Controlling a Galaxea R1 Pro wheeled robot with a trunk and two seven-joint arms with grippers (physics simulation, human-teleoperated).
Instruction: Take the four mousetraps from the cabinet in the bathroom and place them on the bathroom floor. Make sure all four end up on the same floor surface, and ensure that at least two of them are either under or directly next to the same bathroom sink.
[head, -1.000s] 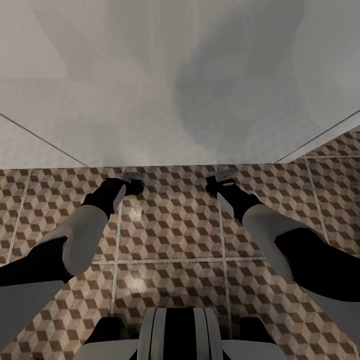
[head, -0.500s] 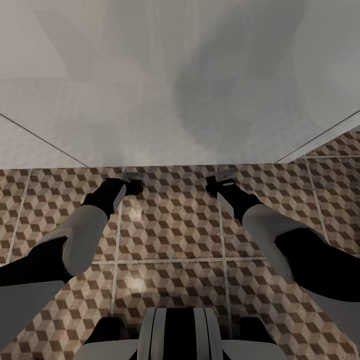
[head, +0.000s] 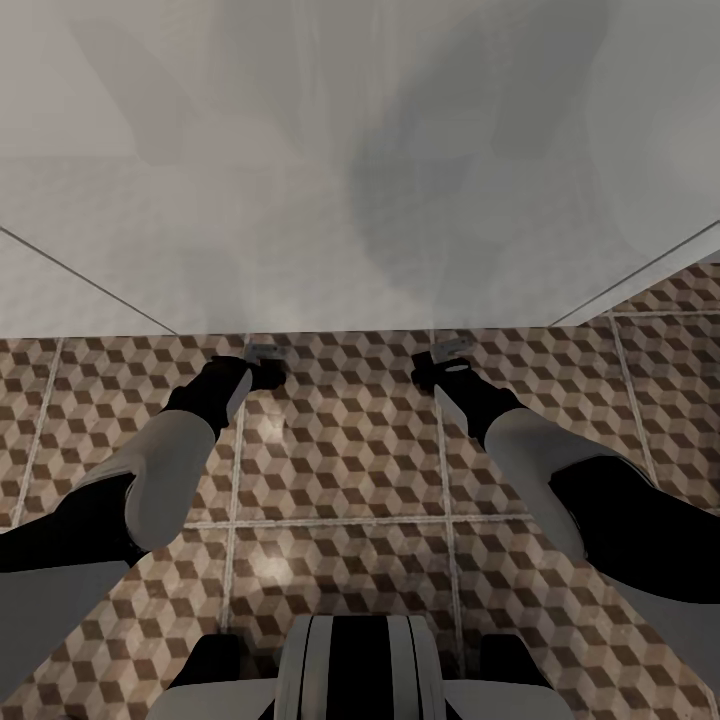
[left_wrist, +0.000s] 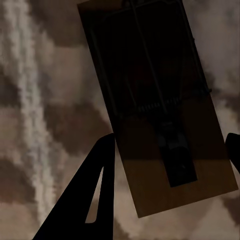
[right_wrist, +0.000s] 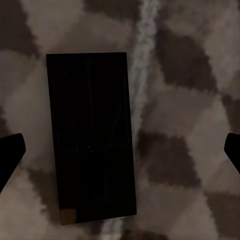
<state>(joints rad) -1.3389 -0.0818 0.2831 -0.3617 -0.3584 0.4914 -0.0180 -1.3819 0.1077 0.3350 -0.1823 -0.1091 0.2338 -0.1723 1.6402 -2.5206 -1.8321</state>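
Note:
Both arms reach down to the cube-patterned bathroom floor (head: 340, 450) at the front edge of a broad white body (head: 360, 200), which looks like the bathroom sink unit seen from above. My left gripper (head: 265, 355) (left_wrist: 170, 145) has its fingers (left_wrist: 100, 190) against the two long edges of a mousetrap (left_wrist: 150, 75), a tan board with a black spring bar. My right gripper (head: 450, 350) (right_wrist: 120, 150) is wide open. Between its fingers, and touching neither, a second mousetrap (right_wrist: 90, 135) lies flat in shadow on the tiles. The cabinet is out of view.
The white body overhangs the far half of the head view, and both gripper tips sit at its edge. Pale grout lines (head: 235, 480) cross the tiles. My own base (head: 355, 665) shows at the near edge.

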